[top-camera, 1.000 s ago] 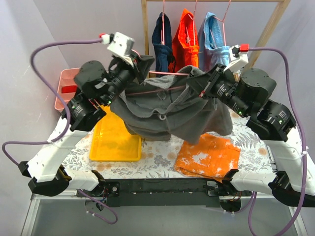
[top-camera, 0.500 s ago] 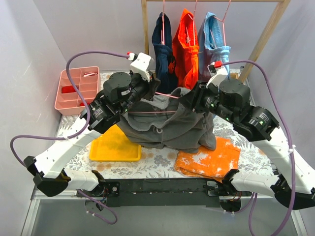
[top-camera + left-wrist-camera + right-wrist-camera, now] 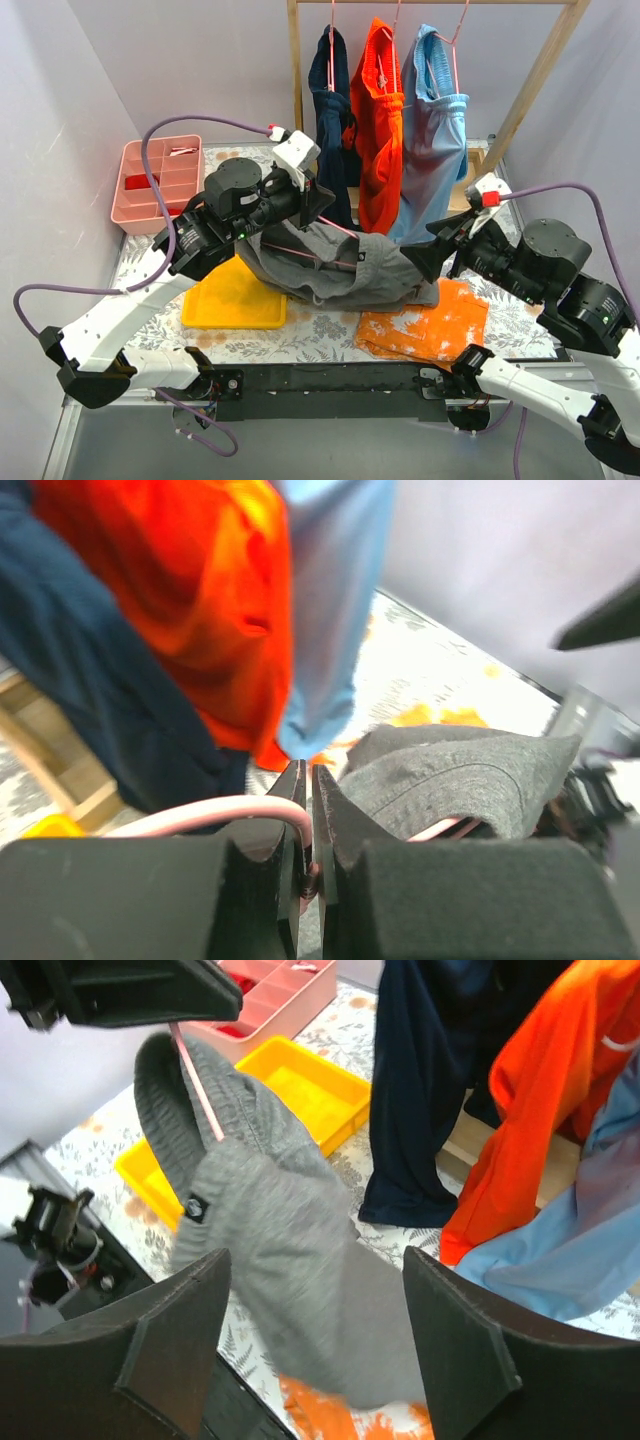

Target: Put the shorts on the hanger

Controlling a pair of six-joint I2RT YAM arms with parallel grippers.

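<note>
The dark grey shorts (image 3: 345, 272) hang draped over the salmon-pink wire hanger (image 3: 305, 254), and their lower right end sags onto the table. At the hanger's top, my left gripper (image 3: 320, 200) is shut on the hook; the left wrist view shows the pink wire (image 3: 250, 808) pinched between the jaws of that gripper (image 3: 308, 780), with the shorts (image 3: 450, 780) just beyond. To the right of the shorts my right gripper (image 3: 432, 245) stands open and apart from them. In the right wrist view that gripper (image 3: 316, 1260) has wide jaws holding nothing, and the shorts (image 3: 270, 1220) hang in front on the hanger (image 3: 200, 1085).
A pale wooden rack (image 3: 295, 60) at the back carries navy (image 3: 330, 110), orange (image 3: 380, 120) and light blue (image 3: 435, 130) garments. An orange white-blotched cloth (image 3: 425, 320) lies at the front right, a yellow tray (image 3: 235, 295) under the left arm, a pink compartment box (image 3: 160, 180) at far left.
My right gripper opened, let go of the shorts and drew back to the right. The left arm lowered the hanger, so the shorts dropped and now sag toward the table.
</note>
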